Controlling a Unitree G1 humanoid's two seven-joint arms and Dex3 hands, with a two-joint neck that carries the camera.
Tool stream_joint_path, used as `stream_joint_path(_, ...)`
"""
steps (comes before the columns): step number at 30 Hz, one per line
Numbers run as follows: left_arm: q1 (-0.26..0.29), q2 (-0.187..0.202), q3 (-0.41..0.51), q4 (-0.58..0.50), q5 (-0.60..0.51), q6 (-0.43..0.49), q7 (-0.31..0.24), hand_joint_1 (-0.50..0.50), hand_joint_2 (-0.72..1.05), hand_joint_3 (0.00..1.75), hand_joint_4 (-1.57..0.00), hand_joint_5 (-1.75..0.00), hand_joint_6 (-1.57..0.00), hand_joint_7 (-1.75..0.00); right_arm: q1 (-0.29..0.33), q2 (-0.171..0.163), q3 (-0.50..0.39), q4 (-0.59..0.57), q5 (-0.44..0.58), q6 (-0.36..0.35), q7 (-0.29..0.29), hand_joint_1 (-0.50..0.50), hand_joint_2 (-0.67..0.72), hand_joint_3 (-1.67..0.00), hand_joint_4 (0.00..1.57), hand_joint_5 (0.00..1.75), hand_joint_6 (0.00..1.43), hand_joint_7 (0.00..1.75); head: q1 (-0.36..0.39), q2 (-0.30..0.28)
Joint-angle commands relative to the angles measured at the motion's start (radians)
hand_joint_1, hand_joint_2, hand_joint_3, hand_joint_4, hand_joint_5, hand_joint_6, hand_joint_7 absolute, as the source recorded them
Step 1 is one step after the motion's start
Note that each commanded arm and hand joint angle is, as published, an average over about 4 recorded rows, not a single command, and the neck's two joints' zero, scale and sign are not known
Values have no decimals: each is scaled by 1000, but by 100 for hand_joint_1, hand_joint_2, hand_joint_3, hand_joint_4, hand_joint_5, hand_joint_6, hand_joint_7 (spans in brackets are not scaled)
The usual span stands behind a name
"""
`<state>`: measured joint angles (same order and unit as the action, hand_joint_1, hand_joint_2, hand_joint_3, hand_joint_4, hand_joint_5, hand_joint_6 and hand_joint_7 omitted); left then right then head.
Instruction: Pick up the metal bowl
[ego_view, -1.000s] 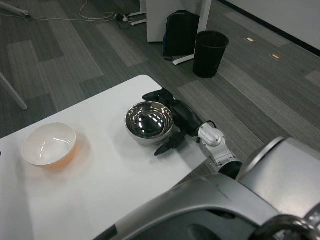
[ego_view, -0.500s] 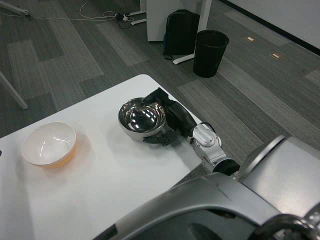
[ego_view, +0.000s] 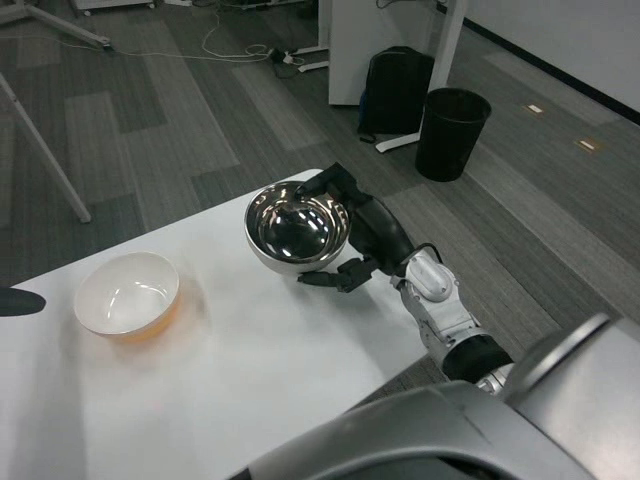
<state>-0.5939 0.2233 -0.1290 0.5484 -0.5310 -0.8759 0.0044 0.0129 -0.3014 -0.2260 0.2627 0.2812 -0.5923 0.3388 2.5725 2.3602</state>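
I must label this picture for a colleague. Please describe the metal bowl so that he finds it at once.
On the white table, look toward its far right corner. The metal bowl sits in the black right robot hand. Unlike the white bowl at the left, it is shiny and mirror-like.

Metal bowl (ego_view: 297, 228): polished steel, mirror-bright inside, reflecting dark shapes; outer wall equally glossy. Right hand (ego_view: 362, 238), gripping the bowl's right side: matt black, plastic-looking casing. Forearm (ego_view: 440, 312) behind it: smooth silver shell with a soft sheen. White bowl (ego_view: 127, 294), left: glossy, glazed-looking, with highlights inside. Counter (ego_view: 250, 360): smooth white, faintly reflective. Floor (ego_view: 150, 130): matt grey carpet in strips. Bin (ego_view: 452, 133), far right: dull black, smooth-sided. Backpack (ego_view: 396, 90) beside it: black cloth.
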Motion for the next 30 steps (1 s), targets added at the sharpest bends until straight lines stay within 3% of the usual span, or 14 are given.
stream_joint_path(1,-4,-21,-6,-4,14,8,-3,-50,-64,0,0,0,0,0,-45,-31,7,-70,3,39,-4,-31,-48,-87,157,165,137,140,59,57)
stream_joint_path(7,-3,-42,-26,-2,27,9,-3,-50,-59,2,0,0,0,0,-86,-71,35,-92,0,82,-25,-29,-48,-87,157,165,137,140,268,193)
stream_joint_path(11,-6,-50,-60,2,34,43,-53,-50,-64,0,0,0,0,0,-126,-93,53,-105,-6,130,-45,-29,-48,-87,157,165,137,140,418,261)
stream_joint_path(15,-9,-60,-89,-2,39,91,-110,-50,-64,0,0,0,0,0,-171,-120,95,-105,-10,160,-57,-29,-48,-87,157,165,137,140,512,294)
stream_joint_path(24,-2,-80,-96,-2,46,98,-120,-50,-64,0,0,0,0,0,-221,-168,149,-105,2,189,-66,-29,-48,-87,157,165,137,140,524,303)
stream_joint_path(30,0,-82,-98,-2,46,98,-120,-50,-64,0,0,0,0,0,-235,-173,174,-105,3,194,-73,-29,-48,-87,157,165,137,140,496,285)
